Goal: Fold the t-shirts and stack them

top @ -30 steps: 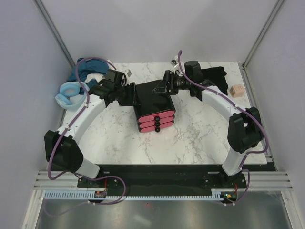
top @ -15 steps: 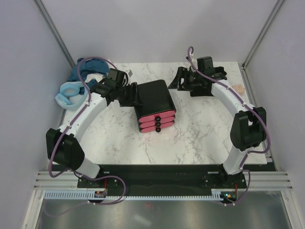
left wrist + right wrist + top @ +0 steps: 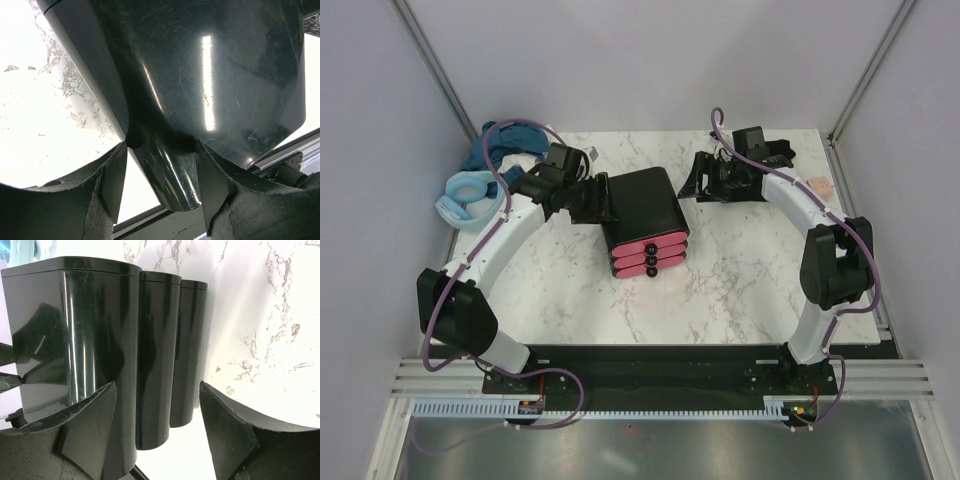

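Pale walls (image 3: pixel 620 60) close in a white marbled bench (image 3: pixel 720 290), and a stack of black boxes (image 3: pixel 642 215) with pink ends lies at its middle. The left fingers (image 3: pixel 105 190) sit at the stack's left edge, one on each side of a glossy black lip of the top box. Whether they pinch that lip or merely straddle it cannot be told from the wrist view. The right fingers (image 3: pixel 95 425) hang just right of the stack, spread wide with nothing between them and pointing at the boxes' dark sides. The teal-blue shirt (image 3: pixel 505 140) lies bunched well to the left of the stack and behind it, at the bench's far left corner. It touches a pale blue ring (image 3: pixel 468 195) and lies well apart from both pairs of fingers. The black shirt cannot be picked out. Any of it to the far right of the stack is lost among the right arm's dark parts.
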You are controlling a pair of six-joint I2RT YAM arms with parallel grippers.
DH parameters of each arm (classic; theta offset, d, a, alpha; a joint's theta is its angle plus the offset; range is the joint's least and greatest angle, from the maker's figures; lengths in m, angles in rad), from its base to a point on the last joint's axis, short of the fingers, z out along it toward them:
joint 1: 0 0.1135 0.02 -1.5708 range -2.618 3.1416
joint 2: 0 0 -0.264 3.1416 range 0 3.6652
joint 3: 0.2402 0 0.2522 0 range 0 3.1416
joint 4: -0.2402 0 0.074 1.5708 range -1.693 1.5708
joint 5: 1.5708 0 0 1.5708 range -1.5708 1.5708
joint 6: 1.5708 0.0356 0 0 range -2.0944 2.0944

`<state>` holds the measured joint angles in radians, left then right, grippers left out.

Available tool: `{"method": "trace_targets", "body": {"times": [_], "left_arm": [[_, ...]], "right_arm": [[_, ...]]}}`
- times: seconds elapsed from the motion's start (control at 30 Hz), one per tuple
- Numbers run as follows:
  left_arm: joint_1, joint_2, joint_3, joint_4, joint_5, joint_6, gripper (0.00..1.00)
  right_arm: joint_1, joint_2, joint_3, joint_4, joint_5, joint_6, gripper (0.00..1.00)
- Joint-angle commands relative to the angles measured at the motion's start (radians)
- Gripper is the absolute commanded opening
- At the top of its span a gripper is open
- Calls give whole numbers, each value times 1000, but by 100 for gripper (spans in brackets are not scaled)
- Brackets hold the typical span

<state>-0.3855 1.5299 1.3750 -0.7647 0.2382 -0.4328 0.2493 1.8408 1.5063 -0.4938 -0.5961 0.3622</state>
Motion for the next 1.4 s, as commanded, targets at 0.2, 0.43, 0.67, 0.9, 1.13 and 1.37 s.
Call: {"method": "trace_targets", "body": {"times": [0.2,0.43,0.67,0.9,1.13,1.37], "left_arm": [[-35,78,-80,-183,-25,11,62],[-35,79,-83,-182,-20,14,62],[-36,82,-85,-182,-16,14,61],[-38,67,-113,-183,-25,-4,7],[-36,58,-149,-186,-23,-12,23],[-35,36,-182,-211,-57,-32,64]], "right_arm": [[42,2,61,-5,-71,11,77],[57,23,48,-3,-105,8,80],[137,116,49,1,-154,0,75],[231,159,80,21,-185,24,70],[326,216,135,26,-209,41,73],[421,271,210,34,-223,84,74]]}}
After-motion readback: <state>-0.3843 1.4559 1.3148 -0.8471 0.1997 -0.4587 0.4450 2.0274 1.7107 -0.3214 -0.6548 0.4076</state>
